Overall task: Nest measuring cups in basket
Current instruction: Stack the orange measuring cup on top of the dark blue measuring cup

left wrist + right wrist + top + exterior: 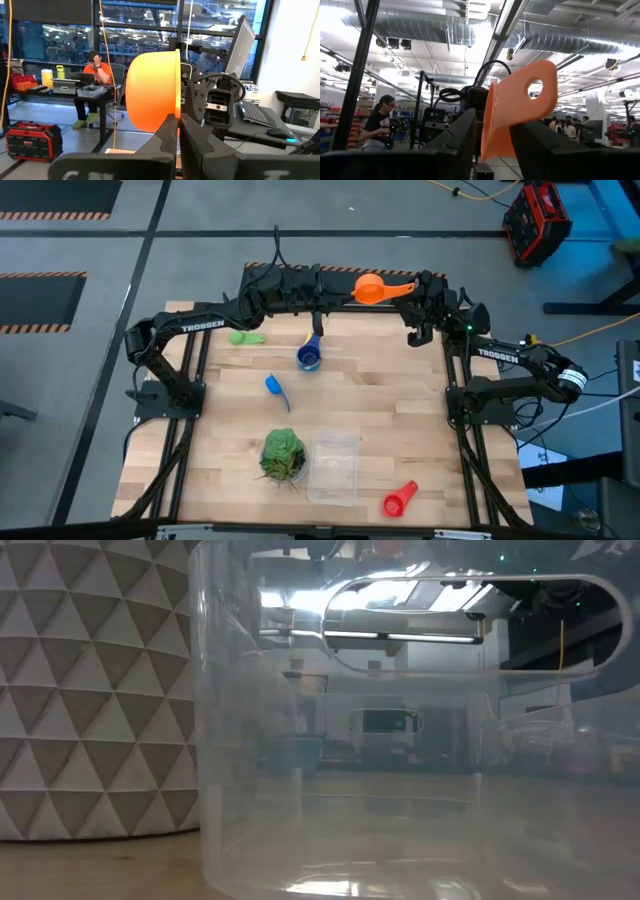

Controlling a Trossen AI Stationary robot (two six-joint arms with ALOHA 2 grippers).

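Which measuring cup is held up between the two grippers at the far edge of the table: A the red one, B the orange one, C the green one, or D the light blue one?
B: the orange cup hangs above the far edge, its bowl rim pinched by the left gripper and its handle between the right gripper's part-open fingers, while red, green and blue cups lie on the table.

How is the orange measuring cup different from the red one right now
The orange measuring cup is held up at the table's far edge, with the left gripper shut on it and the right gripper still part open around its handle; the red measuring cup lies untouched on the table's near side, beside the clear basket. Both are handled plastic scoops.
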